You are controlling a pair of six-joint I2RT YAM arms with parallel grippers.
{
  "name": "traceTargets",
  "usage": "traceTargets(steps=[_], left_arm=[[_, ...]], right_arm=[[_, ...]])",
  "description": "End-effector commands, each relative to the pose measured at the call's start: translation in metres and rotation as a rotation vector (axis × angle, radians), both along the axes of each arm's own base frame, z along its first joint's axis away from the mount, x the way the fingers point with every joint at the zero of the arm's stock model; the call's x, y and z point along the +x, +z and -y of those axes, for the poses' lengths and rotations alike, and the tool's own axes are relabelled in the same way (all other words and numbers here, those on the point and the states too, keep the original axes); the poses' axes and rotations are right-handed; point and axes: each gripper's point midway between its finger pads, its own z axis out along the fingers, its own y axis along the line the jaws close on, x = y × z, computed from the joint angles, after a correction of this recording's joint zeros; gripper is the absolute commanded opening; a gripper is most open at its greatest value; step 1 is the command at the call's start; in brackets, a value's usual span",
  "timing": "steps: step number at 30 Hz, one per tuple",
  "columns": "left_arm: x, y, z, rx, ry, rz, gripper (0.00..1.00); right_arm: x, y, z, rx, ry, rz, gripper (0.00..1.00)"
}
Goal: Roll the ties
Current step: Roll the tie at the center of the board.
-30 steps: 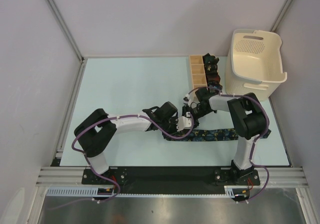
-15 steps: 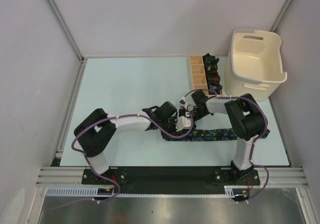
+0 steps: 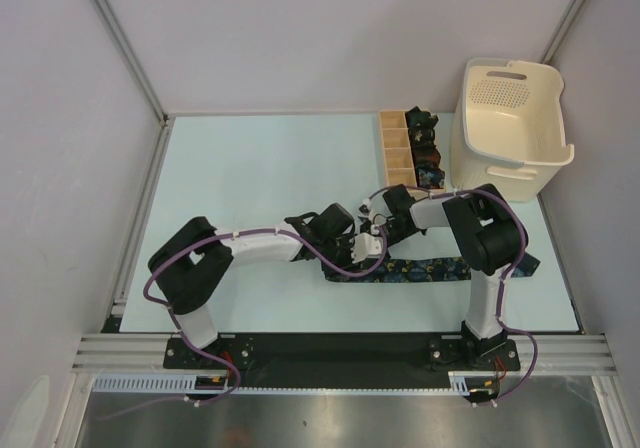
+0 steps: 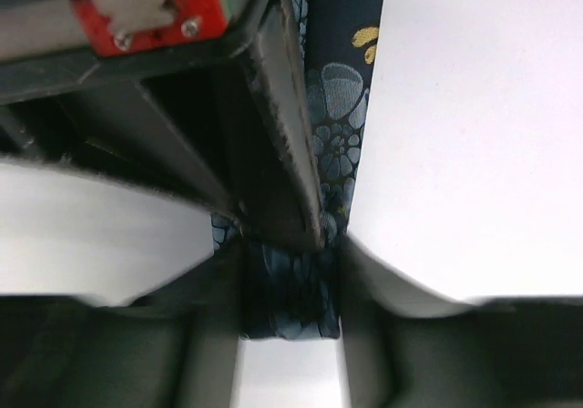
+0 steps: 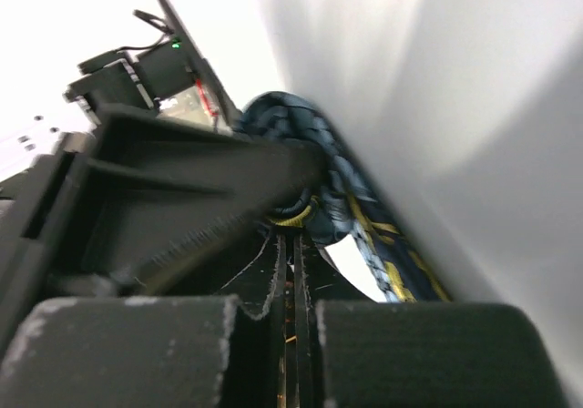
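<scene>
A navy floral tie (image 3: 430, 268) lies flat along the near table, running right from both grippers. My left gripper (image 3: 355, 240) is partly open around its rolled end; in the left wrist view the tie (image 4: 342, 107) runs away from the coil in the gripper (image 4: 287, 308). My right gripper (image 3: 383, 226) meets it from the right. In the right wrist view the gripper (image 5: 293, 244) has its jaws almost together, with the tie's curled fabric (image 5: 310, 135) at their tips. Small dark coiled ties (image 3: 425, 143) sit in the wooden box.
The tan divided wooden box (image 3: 395, 148) stands at the back right, next to the cream plastic basket (image 3: 510, 118). The tie's far end (image 3: 525, 265) reaches past the right arm's base. Grey walls enclose the table on three sides.
My right gripper has moved left and closer to my left gripper, and its arm has swung with it. The left arm and the flat part of the tie have barely moved.
</scene>
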Motion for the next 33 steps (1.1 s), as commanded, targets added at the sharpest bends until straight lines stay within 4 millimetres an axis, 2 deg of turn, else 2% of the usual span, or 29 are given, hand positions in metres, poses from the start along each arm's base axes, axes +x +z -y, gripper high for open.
traceTargets(steps=[1,3,4,6,10,15,22,25,28,32,33], left_arm=[[-0.011,-0.017,-0.033,0.121,0.042,-0.061,0.55],[-0.007,-0.010,-0.031,0.087,0.054,-0.061,0.68],[-0.006,0.000,-0.027,0.053,0.054,-0.049,0.70],[-0.004,0.008,-0.025,0.021,0.049,-0.037,0.74],[-0.001,0.026,-0.015,-0.065,0.027,0.000,0.78],[0.005,0.027,-0.004,-0.099,0.010,0.012,0.81],[0.007,0.032,0.024,-0.160,-0.036,0.003,0.81],[0.006,0.026,0.031,-0.157,-0.049,0.011,0.78],[0.004,0.018,0.035,-0.142,-0.067,0.026,0.70],[0.003,0.006,0.032,-0.095,-0.077,0.022,0.41],[0.002,0.002,0.027,-0.073,-0.074,0.018,0.38]], right_arm=[[0.001,-0.026,0.017,-0.115,0.003,0.046,0.00],[0.001,-0.031,0.024,-0.145,-0.001,0.049,0.00],[-0.003,-0.032,0.027,-0.157,0.002,0.036,0.00],[-0.002,-0.037,0.034,-0.180,0.006,0.049,0.00],[-0.004,-0.047,0.046,-0.230,0.007,0.024,0.00],[-0.001,-0.057,0.057,-0.287,0.014,0.019,0.00],[0.001,-0.051,0.054,-0.270,0.019,0.027,0.00],[0.002,-0.045,0.052,-0.250,0.019,0.049,0.00],[0.002,-0.041,0.050,-0.232,0.028,0.068,0.00],[0.007,-0.028,0.046,-0.204,0.031,0.098,0.03],[0.006,-0.024,0.047,-0.203,0.035,0.095,0.06]])
